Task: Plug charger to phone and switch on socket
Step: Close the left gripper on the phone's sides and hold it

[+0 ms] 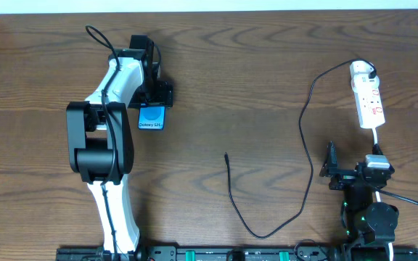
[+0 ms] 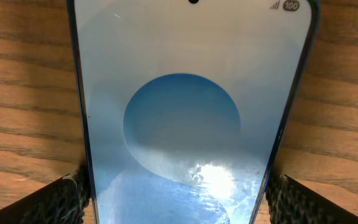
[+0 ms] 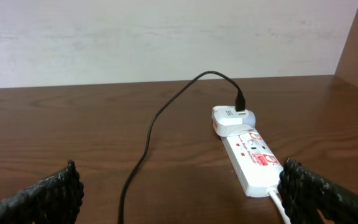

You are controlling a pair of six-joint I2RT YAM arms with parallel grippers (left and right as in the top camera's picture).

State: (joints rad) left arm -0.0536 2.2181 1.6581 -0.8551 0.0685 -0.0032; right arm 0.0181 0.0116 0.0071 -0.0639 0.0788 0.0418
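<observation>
Dark wood-grain table [image 1: 267, 58] shows in every view. Left gripper [image 2: 178, 198] stands wide astride the phone [image 2: 185, 93], with 1 pad [image 2: 55, 202] beside each long edge at the lower corners of the wrist frame; whether they press or merely flank it I cannot tell. Right gripper [image 3: 179, 196] gapes with nothing between its 2 fingers, facing the socket [image 3: 253, 163] right of centre. Overhead, the phone sits upper left and the socket upper right. The charger [image 1: 305, 138] joins the socket by its adapter [image 3: 232, 118], and its plug tip [image 1: 226, 154] lies loose at centre, well apart from both. Uneven pad contact could pivot or skid the phone on the wood. A careless reach could also snag the slack cable and tug the adapter loose.
</observation>
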